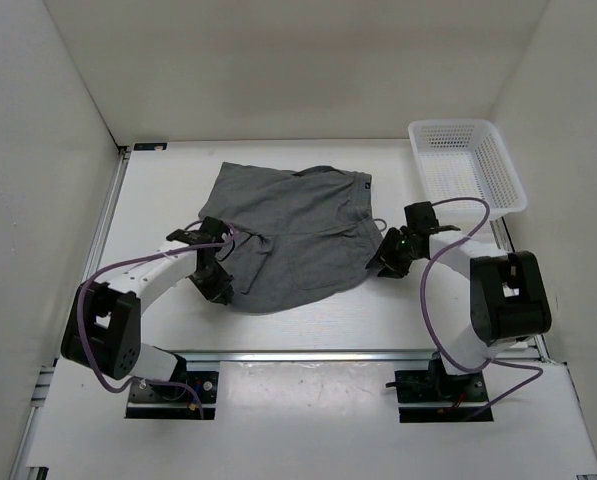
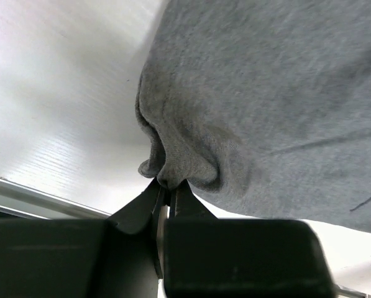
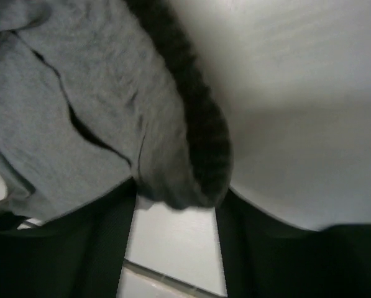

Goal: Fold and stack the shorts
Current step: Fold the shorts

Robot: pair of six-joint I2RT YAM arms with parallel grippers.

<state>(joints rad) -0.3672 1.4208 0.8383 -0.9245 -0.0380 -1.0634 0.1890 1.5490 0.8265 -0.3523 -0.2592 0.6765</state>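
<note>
In the middle of the table [image 1: 323, 322] the shorts [image 1: 293, 230] lie spread out, slightly rumpled. My left claw [image 2: 168, 186] is pinching their near-left edge, with fabric bunched at its tips. My right claw [image 3: 176, 202] stands spread around the right hem, seemingly not pressing it. A white basket [image 1: 509, 180] sits at the far right.

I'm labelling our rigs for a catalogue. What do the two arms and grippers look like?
The left arm and right arm match: white tube links between chunky black joint housings. The left gripper and right gripper are black, each with two flat tapered fingers. A purple cable runs along each arm. No markings are readable.
</note>
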